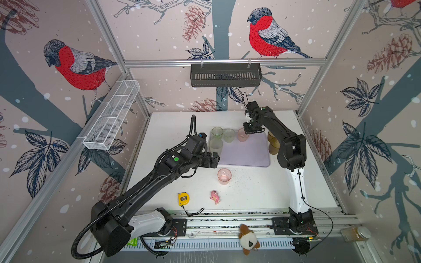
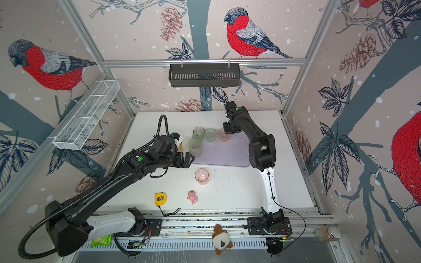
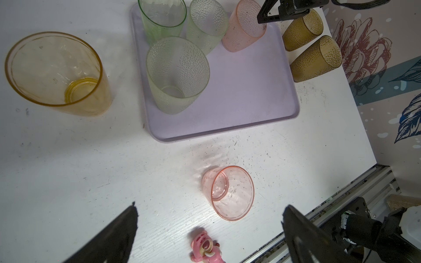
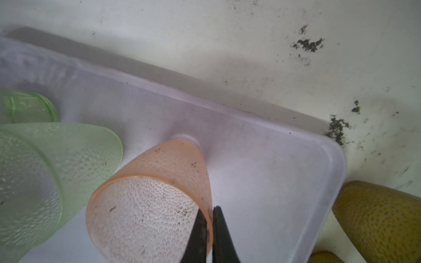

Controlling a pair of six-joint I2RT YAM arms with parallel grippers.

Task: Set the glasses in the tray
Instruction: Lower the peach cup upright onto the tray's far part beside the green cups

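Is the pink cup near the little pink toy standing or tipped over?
Upright: the pink cup stands on its base, open rim facing up.

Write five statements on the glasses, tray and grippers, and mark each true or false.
1. The right gripper pinches the rim of a pink glass. True.
2. The left gripper holds a glass. False: it is open and empty.
3. The brown glasses stand in the tray. False: both stand on the table beside it.
4. A second pink glass stands on the table, outside the tray. True.
5. The yellow glass lies on its side. False: it stands upright on the table.
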